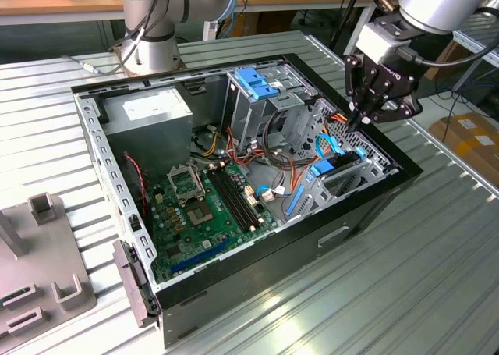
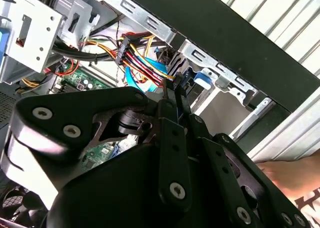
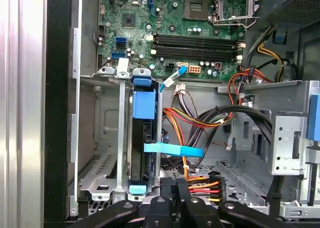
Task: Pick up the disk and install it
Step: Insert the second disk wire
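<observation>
The gripper (image 1: 357,122) is hanging over the front corner of the open computer case (image 1: 374,207), its fingers (image 3: 175,195) pressed together with nothing between them, so it is carrying nothing. The disk (image 3: 142,153) is standing on edge in the drive cage (image 3: 105,168) just below, its light-blue rails (image 3: 144,105) lining up with the cage slots, which is probably why it is sitting so squarely; whether it is fully seated is hard to judge. The motherboard (image 3: 190,32) is lying beyond.
</observation>
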